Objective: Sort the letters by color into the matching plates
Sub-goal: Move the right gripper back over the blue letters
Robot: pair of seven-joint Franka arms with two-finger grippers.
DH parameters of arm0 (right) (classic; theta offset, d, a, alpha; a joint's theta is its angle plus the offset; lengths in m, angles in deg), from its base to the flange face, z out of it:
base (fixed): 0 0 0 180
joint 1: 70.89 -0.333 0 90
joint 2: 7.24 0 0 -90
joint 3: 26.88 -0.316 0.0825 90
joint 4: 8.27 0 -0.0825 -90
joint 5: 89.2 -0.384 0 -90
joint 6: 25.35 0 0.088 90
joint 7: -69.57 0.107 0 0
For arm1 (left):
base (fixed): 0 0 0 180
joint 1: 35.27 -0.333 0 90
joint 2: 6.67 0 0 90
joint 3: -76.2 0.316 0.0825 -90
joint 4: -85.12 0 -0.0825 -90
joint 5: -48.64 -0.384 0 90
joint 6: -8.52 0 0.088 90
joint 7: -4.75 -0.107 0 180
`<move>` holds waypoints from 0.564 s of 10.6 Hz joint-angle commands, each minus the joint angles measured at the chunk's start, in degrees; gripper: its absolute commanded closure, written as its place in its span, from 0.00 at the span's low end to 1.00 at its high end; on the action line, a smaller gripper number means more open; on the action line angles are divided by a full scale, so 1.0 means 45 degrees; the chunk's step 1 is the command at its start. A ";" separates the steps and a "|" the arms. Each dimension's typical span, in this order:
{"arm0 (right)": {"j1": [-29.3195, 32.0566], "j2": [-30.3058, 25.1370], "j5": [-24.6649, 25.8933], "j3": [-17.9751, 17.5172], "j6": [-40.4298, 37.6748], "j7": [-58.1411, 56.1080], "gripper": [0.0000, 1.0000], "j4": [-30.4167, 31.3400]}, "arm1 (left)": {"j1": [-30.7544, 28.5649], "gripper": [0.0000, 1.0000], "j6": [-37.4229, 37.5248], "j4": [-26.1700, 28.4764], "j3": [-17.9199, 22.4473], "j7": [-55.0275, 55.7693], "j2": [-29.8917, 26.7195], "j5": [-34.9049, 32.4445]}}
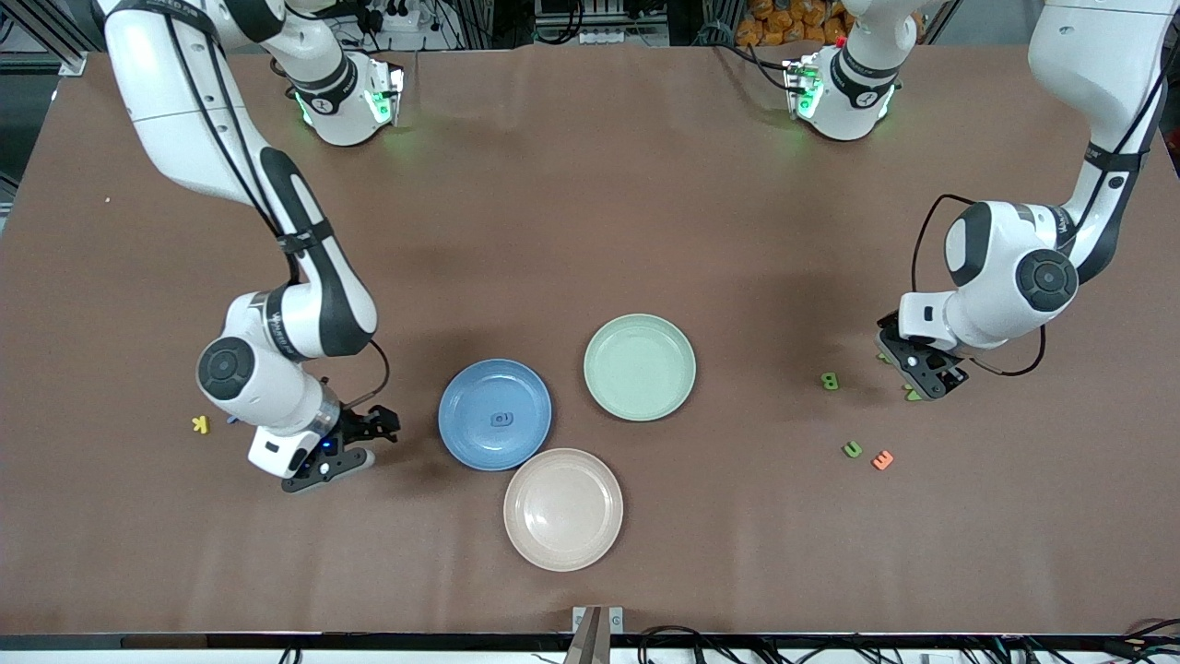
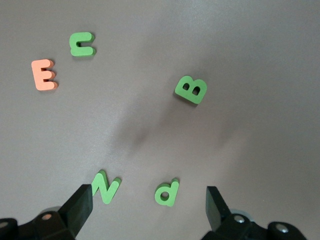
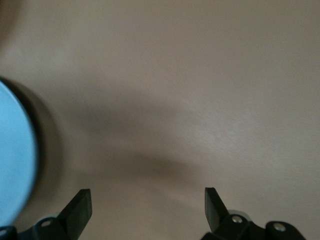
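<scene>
A blue letter (image 1: pixel 501 420) lies in the blue plate (image 1: pixel 470 397). Beside it the mint green plate (image 1: pixel 640 366) holds nothing. My right gripper (image 1: pixel 382 426) (image 3: pixel 148 205) hangs open and holds nothing, low over bare table beside the blue plate (image 3: pixel 15 160), toward the right arm's end. My left gripper (image 1: pixel 925 385) (image 2: pixel 150 202) is open low over two green letters, an N (image 2: pixel 106 186) and a d (image 2: pixel 167 192). A green B (image 1: pixel 831 380) (image 2: pixel 191 89) and a green u (image 1: pixel 852 449) (image 2: pixel 81 44) lie nearby on the table.
A beige plate (image 1: pixel 563 508) sits nearer the front camera than the other two plates. An orange E (image 1: pixel 882 459) (image 2: pixel 44 74) lies beside the green u. A yellow K (image 1: pixel 200 424) lies by the right arm's wrist.
</scene>
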 commanded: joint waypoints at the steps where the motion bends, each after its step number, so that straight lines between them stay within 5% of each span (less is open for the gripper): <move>1: 0.0491 -0.0979 -0.0157 0.0095 -0.0231 -0.2777 0.00 0.1493 | -0.0015 0.00 -0.0053 -0.0082 -0.0021 -0.0346 0.0021 0.0208; 6: 0.1622 -0.1997 -0.0138 0.0114 -0.0487 -0.5746 0.00 0.3505 | -0.0015 0.00 -0.0053 -0.0101 -0.0021 -0.0385 0.0021 0.0208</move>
